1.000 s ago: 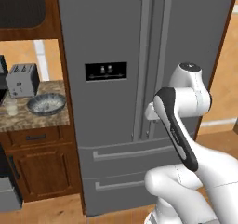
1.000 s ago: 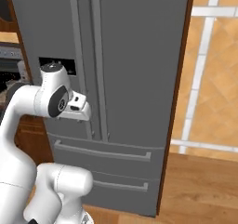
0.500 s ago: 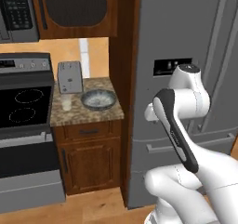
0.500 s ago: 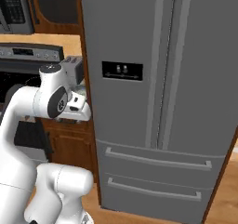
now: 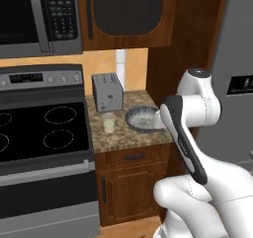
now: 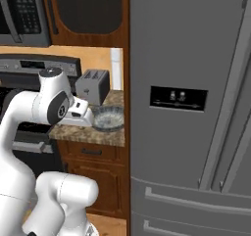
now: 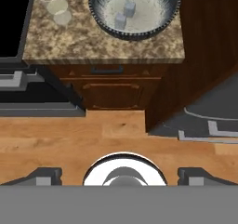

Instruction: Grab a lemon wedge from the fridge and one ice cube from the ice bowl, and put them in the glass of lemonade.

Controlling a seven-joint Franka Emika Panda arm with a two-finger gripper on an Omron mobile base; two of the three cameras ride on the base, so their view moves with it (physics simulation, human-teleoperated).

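The ice bowl point(image 7: 135, 35) sits on the granite counter with two pale ice cubes point(image 7: 129, 8) inside; it also shows beside my arm point(image 5: 134, 122) point(image 6: 109, 125). The glass of lemonade point(image 5: 108, 123) point(image 7: 58, 7) stands left of the bowl, in front of the toaster. The fridge point(image 6: 196, 98) point(image 5: 239, 84) is to the right with its doors shut, so the lemon wedge is hidden. My gripper point(image 7: 120, 175) hangs open and empty in front of the counter, well short of the bowl.
A silver toaster point(image 5: 108, 91) point(image 6: 93, 85) stands at the back of the counter point(image 7: 102, 46). A black stove point(image 5: 39, 128) lies left of it, under a microwave point(image 5: 34, 19). A wooden cabinet point(image 7: 111, 90) with a drawer fills the space below the counter.
The whole picture has shifted: the base has driven left, from facing the fridge doors to facing the counter. The arm's pose is unchanged and the gripper stays open.
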